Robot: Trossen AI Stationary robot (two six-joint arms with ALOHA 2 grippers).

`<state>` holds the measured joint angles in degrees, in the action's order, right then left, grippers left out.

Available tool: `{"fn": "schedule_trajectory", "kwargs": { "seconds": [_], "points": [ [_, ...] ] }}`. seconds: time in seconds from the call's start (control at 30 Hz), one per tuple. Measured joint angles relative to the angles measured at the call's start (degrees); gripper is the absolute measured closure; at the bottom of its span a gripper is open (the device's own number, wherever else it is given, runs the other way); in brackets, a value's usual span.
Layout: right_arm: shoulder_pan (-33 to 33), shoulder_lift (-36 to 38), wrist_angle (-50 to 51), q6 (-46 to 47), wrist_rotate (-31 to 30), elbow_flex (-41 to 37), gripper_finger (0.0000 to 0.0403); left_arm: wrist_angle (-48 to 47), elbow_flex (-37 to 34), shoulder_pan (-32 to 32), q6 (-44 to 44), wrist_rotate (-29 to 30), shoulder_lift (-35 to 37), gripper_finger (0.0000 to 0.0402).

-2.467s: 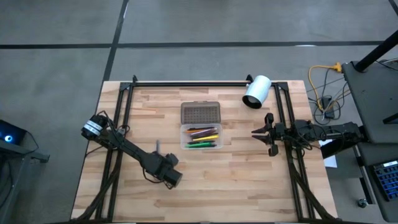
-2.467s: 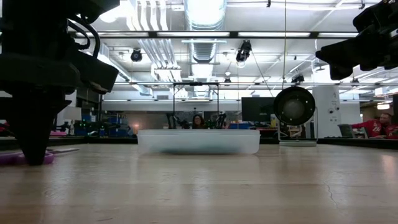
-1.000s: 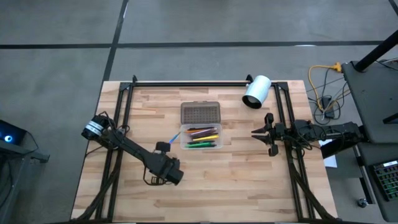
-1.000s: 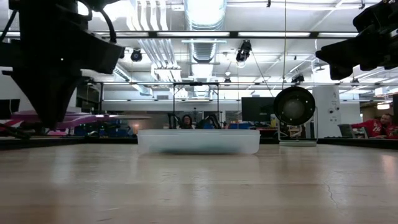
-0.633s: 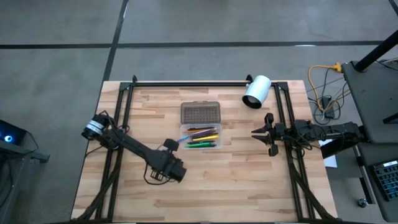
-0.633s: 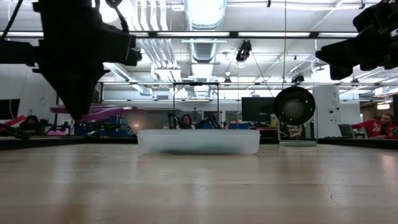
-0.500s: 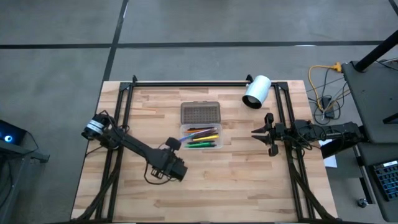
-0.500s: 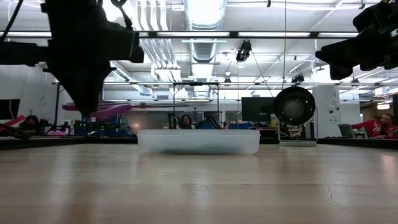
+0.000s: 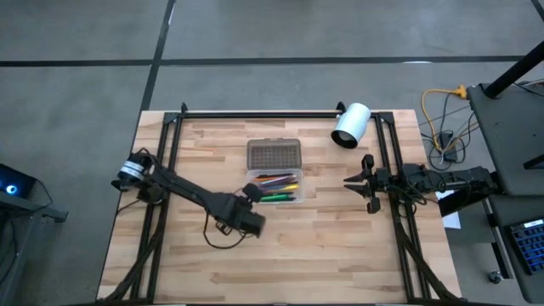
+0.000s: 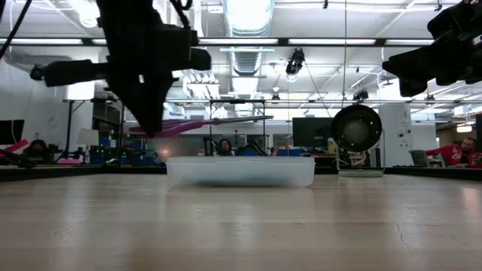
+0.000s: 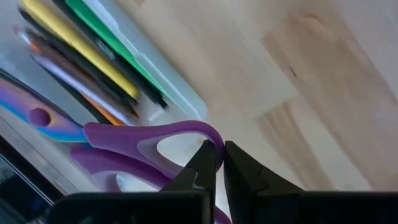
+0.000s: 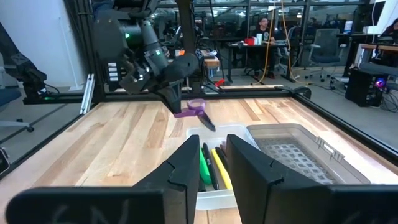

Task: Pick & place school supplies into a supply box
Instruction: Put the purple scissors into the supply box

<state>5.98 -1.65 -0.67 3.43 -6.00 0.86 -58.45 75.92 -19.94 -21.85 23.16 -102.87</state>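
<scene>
The supply box (image 9: 274, 188), a small clear case, lies mid-table with its dotted grey lid (image 9: 274, 155) open flat on its far side. Several pens and pencils (image 9: 276, 187) lie inside it, yellow, green and orange. My left gripper (image 9: 252, 194) hangs over the box's left end, shut on purple-handled scissors (image 10: 203, 124). The scissors' blades (image 11: 25, 106) reach out above the pens (image 11: 81, 56). My right gripper (image 9: 361, 180) waits open at the table's right side, level, touching nothing. My left gripper pinches the rim of one purple handle loop (image 11: 211, 138) of the scissors between its two fingertips (image 11: 205, 163). The fingers slant down from above. The scissors hang clear of the table, about level, blades pointing toward the table's right over the box.
A white cylinder (image 9: 351, 125) lies at the far right of the table. A black frame bar (image 9: 255, 113) runs along the far edge, with rails down both sides. Bare wood lies near and left of the box. People sit in the room beyond the table.
My left gripper has carried the scissors toward the table's right edge and slightly up, from left of the box to over its left end, and has rolled its wrist. The scissors have been lifted and are about level, their blades now over the pens.
</scene>
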Motion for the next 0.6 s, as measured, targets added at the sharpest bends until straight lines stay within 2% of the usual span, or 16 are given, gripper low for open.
{"fn": "schedule_trajectory", "kwargs": {
  "seconds": [0.23, 0.6],
  "points": [
    [-0.02, 0.0, -0.02, 0.0, 0.0, 0.0, 0.0321, 4.03, -0.01, 2.28, -9.53, -0.1, 0.0, 0.0401],
    [0.0, -0.02, -0.02, 0.01, 0.0, 0.0, 0.0334, 7.62, -0.34, 4.94, -16.79, -0.14, 0.0, 0.0401]
  ]
}}
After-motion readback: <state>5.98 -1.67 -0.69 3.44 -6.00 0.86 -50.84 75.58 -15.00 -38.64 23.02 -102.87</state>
